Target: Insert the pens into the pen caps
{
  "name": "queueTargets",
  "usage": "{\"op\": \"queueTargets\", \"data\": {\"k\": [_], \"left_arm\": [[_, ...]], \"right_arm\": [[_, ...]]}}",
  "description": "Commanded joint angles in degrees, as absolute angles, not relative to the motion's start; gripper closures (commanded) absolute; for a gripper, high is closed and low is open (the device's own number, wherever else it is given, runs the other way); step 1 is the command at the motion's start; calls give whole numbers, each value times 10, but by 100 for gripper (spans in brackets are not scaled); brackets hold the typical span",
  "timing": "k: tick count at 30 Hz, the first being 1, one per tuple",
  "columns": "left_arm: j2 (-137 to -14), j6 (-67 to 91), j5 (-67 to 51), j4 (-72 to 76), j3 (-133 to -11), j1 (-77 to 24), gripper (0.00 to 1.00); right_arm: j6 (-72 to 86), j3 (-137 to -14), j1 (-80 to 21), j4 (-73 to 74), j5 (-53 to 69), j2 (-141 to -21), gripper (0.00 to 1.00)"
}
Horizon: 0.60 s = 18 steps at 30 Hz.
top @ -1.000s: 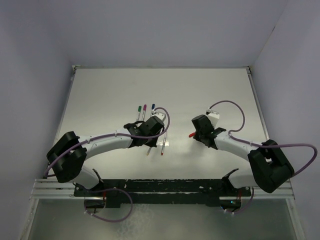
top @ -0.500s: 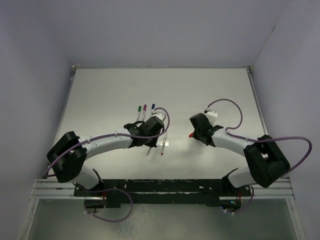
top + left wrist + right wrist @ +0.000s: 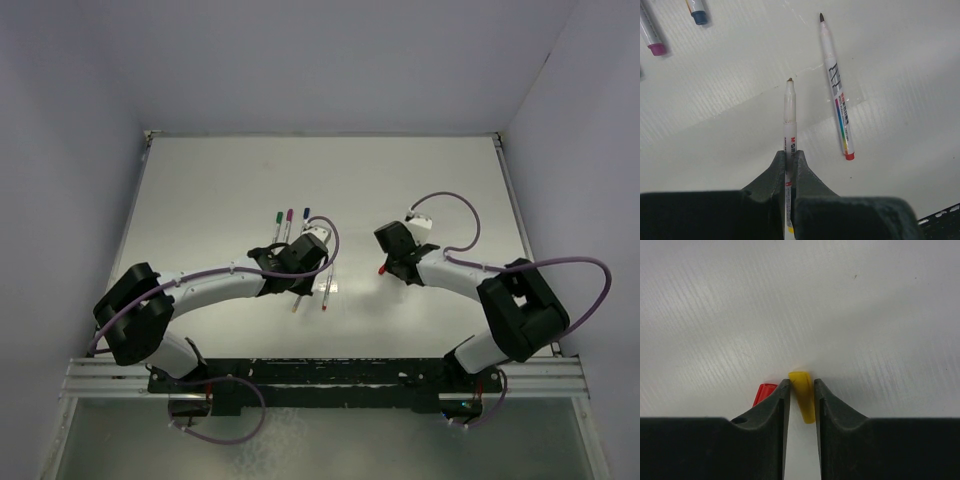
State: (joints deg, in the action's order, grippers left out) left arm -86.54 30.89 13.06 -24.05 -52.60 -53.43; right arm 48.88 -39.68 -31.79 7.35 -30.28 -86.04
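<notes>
Capping step in hand: the L gripper point(image 3: 790, 156) is clamped on a yellow-tailed pen point(image 3: 789, 112), bare nib pointing out ahead of the fingers, while the R gripper point(image 3: 801, 383) sits low w/ its fingers closed in on the yellow cap point(image 3: 803, 401), which lies on the table point(image 3: 200, 180) & appears pinched on both sides. The red cap point(image 3: 764, 392) lies just beside one of the R gripper's fingers, on its outer side; touching or not, can't tell. A red-ended pen point(image 3: 838, 95) lies uncapped just beside the held one. Further back, the green-ended pen point(image 3: 275, 218), purple-ended pen point(image 3: 289, 215) & blue-ended pen point(image 3: 306, 213) lie in a row, their chunky coloured ends prob. fitted caps, so approx 3 of 5 look done. Next move likely calls for lifting the cap, turning its open end toward the nib & lining both arms up on one axis; a slight tilt could make the nib miss the mouth
</notes>
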Motion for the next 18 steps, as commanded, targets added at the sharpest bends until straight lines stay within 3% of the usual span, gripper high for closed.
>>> {"op": "queueTargets", "data": {"k": [1, 3, 5, 12, 18], "left_arm": [[-861, 315, 136, -229, -525, -537, 100], [-860, 315, 138, -230, -525, -537, 100], [-860, 314, 138, -229, -525, -537, 100], [-855, 312, 143, -225, -523, -537, 100], [-825, 306, 147, -193, -507, -537, 100]], "right_arm": [[487, -407, -315, 93, -298, -875, 75], [486, -406, -316, 93, -292, -877, 84], [483, -407, -316, 93, -287, -880, 99], [468, -405, -315, 76, -277, -861, 100], [436, -386, -315, 23, -297, -763, 100]]}}
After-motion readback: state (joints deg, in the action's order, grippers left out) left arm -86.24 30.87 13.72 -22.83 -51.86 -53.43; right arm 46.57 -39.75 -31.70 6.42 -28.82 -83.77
